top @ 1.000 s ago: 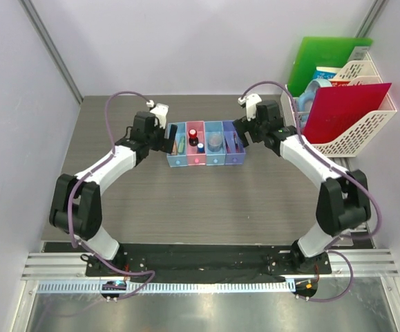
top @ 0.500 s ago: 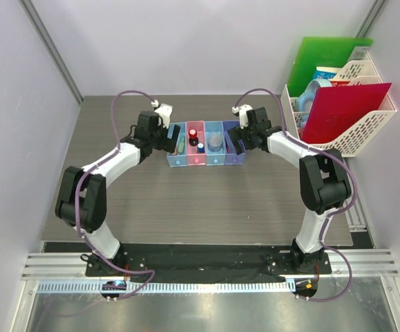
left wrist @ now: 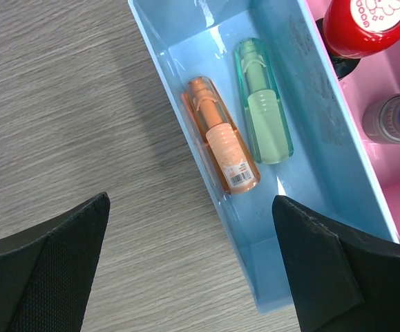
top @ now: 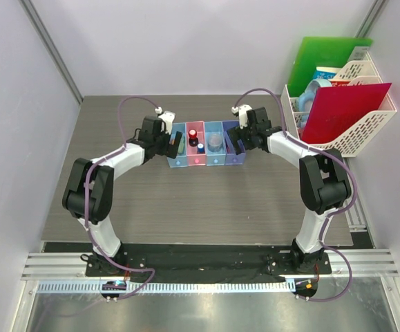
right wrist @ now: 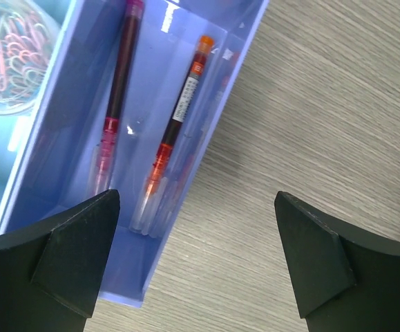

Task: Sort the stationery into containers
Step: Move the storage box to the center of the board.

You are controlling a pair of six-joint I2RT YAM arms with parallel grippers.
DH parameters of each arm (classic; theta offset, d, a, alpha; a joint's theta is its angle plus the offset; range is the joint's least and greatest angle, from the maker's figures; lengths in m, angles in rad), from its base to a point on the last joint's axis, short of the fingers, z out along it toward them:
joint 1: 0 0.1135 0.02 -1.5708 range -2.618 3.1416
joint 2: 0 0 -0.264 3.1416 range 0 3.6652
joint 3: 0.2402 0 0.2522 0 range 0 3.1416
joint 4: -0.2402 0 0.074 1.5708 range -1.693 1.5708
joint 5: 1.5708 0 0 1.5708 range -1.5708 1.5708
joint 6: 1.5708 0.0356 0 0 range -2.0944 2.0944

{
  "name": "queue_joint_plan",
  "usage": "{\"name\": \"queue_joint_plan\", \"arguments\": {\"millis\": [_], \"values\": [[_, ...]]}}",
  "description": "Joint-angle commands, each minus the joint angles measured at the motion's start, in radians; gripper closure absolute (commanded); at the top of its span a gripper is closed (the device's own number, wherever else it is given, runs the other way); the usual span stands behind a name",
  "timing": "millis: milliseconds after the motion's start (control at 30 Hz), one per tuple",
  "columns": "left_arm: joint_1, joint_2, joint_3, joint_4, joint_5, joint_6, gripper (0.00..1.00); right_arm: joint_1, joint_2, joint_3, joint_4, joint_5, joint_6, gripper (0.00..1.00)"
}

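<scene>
Left gripper (left wrist: pixel 191 200) wide over translucent blue bin (left wrist: pixel 307 187), right gripper (right wrist: pixel 197 196) wide over 2 slim dark-red pens (right wrist: pixel 179 114)

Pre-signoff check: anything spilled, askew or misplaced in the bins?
Nothing stands out. The orange piece and green piece lie inside the light blue bin, two pens inside the purple bin. Left gripper and right gripper are open, empty.

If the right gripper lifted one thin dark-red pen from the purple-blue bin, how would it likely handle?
Probably light and stiff: the thin dark-red pen is a slim straight barrel. Its glossy round body may roll or slip between the jaws. It lies near the wall of the purple-blue translucent bin, so pushing would likely just pin it there.
</scene>
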Motion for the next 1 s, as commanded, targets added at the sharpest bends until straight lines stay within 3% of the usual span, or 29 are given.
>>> {"name": "queue_joint_plan", "arguments": {"millis": [0, 967], "values": [[-0.002, -0.046, -0.038, 0.026, 0.053, 0.003, 0.00, 0.009, -0.029, -0.001, 0.017, -0.042, 0.021, 0.00], [-0.036, -0.194, -0.180, -0.052, 0.145, 0.061, 0.00, 0.110, -0.290, -0.287, -0.022, -0.025, -0.009, 0.00]]}}
